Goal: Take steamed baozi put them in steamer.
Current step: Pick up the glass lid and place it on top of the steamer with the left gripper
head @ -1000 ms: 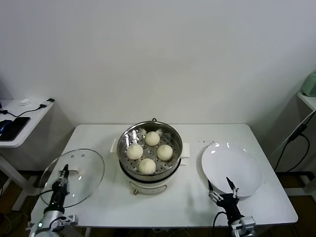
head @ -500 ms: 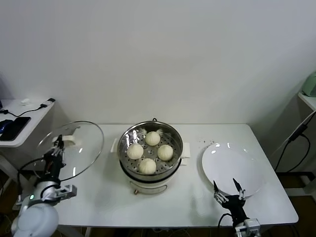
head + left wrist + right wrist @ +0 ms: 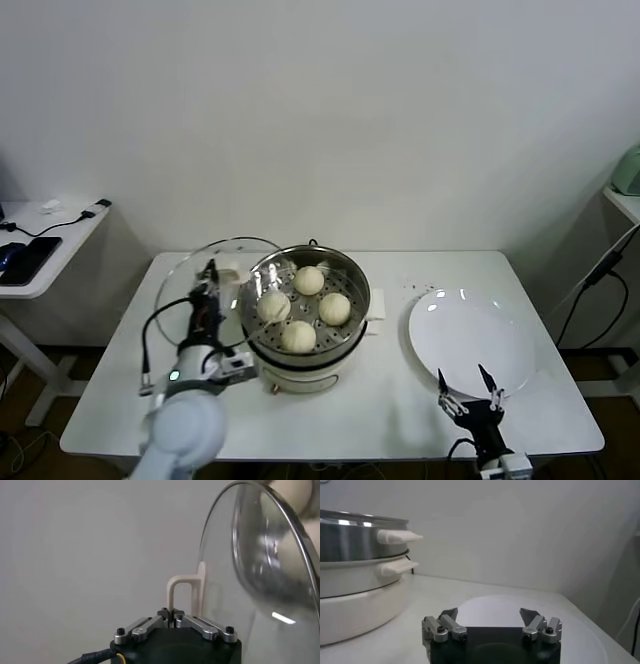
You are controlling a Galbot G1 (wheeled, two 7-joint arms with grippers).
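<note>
The steamer (image 3: 362, 300) stands mid-table, a steel pot on a cream-white base. Four steamed baozi lie on its perforated tray: far (image 3: 308, 280), left (image 3: 273, 306), right (image 3: 334, 308) and near (image 3: 297, 336). My left gripper (image 3: 208, 287) is shut on the white handle (image 3: 182, 592) of the round glass lid (image 3: 180, 285). It holds the lid roughly level, just left of the steamer's rim. The lid (image 3: 250, 570) fills one side of the left wrist view. My right gripper (image 3: 468, 385) is open and empty at the near edge of the white plate (image 3: 470, 340).
The empty plate (image 3: 520, 607) lies right of the steamer (image 3: 350, 535). The white table (image 3: 400, 410) ends close behind my right gripper. A low side table with a dark phone (image 3: 25, 258) stands at the far left. Cables hang at the far right.
My left arm has lifted the glass lid off the table's left side and carried it right, up to the steamer. My right gripper has moved slightly to the right.
</note>
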